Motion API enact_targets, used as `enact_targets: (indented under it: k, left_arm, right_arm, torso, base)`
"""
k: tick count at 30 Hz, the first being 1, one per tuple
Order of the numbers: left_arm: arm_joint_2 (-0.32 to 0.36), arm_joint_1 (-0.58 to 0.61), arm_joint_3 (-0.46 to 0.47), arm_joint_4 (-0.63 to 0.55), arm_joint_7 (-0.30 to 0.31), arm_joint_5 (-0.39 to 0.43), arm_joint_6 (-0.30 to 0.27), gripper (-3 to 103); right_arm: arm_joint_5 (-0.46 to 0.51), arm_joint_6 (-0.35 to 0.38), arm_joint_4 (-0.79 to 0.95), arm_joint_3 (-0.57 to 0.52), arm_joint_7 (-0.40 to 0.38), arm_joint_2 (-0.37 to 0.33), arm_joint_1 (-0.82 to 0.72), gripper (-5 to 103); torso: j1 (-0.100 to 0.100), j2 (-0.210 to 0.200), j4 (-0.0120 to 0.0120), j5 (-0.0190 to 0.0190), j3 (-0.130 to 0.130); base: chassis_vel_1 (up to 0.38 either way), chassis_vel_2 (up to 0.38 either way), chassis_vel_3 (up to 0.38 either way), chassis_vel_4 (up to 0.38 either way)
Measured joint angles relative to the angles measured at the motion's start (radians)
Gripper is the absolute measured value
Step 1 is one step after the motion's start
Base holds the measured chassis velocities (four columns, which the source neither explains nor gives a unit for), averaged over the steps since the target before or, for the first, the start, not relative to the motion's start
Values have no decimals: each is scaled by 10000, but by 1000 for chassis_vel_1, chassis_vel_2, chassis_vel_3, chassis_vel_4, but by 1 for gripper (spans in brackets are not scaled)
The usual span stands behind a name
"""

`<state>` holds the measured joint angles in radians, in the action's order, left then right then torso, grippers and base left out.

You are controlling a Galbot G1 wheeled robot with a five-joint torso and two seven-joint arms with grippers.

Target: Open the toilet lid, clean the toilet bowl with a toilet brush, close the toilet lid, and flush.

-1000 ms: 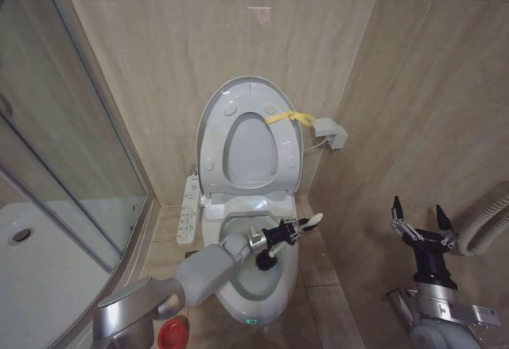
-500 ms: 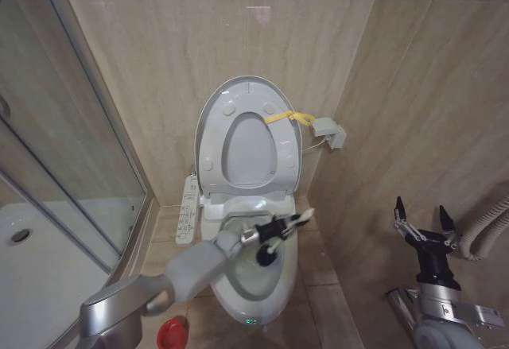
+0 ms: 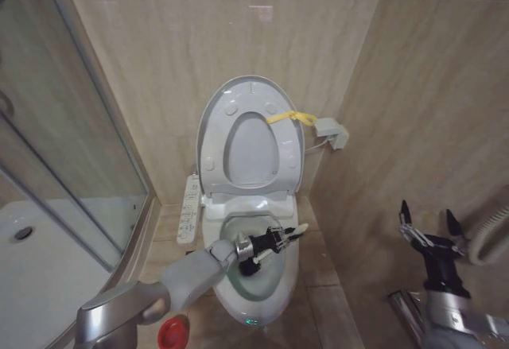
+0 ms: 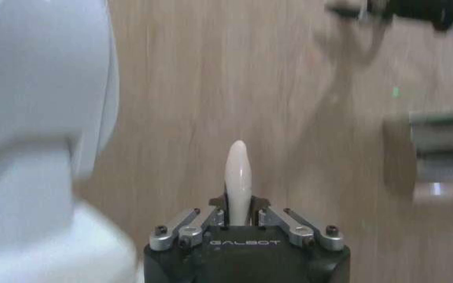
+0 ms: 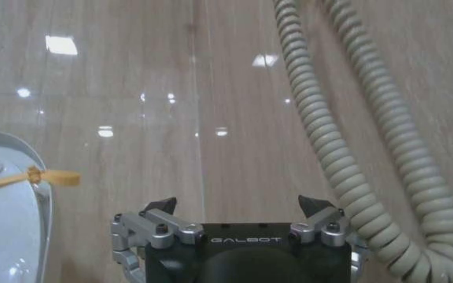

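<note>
We find the left gripper clamped on the brush inside the bowl, right gripper wide open far right; a tilted grip risks slippage.

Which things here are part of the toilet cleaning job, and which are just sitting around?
Part of the job:
toilet lid, raised
toilet bowl
toilet brush, held inside the bowl by the left gripper

Just there:
red brush holder on the floor
control panel beside the seat
shower tray
coiled hose
right gripper, open, idle near the wall
</note>
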<state>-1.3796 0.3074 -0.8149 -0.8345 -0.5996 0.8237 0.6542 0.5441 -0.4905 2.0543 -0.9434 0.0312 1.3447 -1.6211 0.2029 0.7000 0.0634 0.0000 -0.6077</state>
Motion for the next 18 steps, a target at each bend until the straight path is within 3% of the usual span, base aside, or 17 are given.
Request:
enact_targets:
  k: [1, 5, 7, 8, 10, 14, 18]
  left_arm:
    - [-65, -178, 7, -288, 46, 152, -62, 19]
    - [-191, -337, 20, -133, -97, 251, -114, 19]
    - [-95, -164, -12, 183, -183, 90, -69, 19]
    - [69, 131, -23, 456, -199, -173, 23, 19]
    - [163, 258, -6, 470, -180, -303, 84, 19]
    - [76, -182, 187, -313, -104, -81, 20, 19]
    - [-7, -327, 312, -126, -296, 62, -25, 19]
  right_arm:
    - [-9, 69, -64, 16, -8, -12, 172, 100]
    - [-102, 247, -392, 208, -22, -43, 677, 100]
    - [-118, 235, -383, 212, -20, -31, 636, 100]
    - [-110, 139, -213, 158, -6, 21, 314, 100]
    - [-107, 47, -82, 91, 0, 64, 85, 100]
    - [-101, 158, -137, 99, -13, 52, 368, 100]
    - [-163, 241, -357, 198, -24, 38, 642, 100]
  torso:
    - [0, 1, 14, -2, 1]
    - [-3, 3, 22, 5, 5]
    - [0, 1, 15, 6, 2]
    - [2, 0, -4, 8, -1]
    - [2, 0, -6, 6, -1]
    - [-1, 2, 13, 3, 2]
    - [-3, 4, 22, 5, 6]
  base:
    - [54, 0, -24, -2]
    - [14, 0, -6, -1]
    - [0, 0, 0, 0]
    - [0, 0, 0, 0]
    - [0, 0, 0, 0]
    - [0, 0, 0, 0]
    - [0, 0, 0, 0]
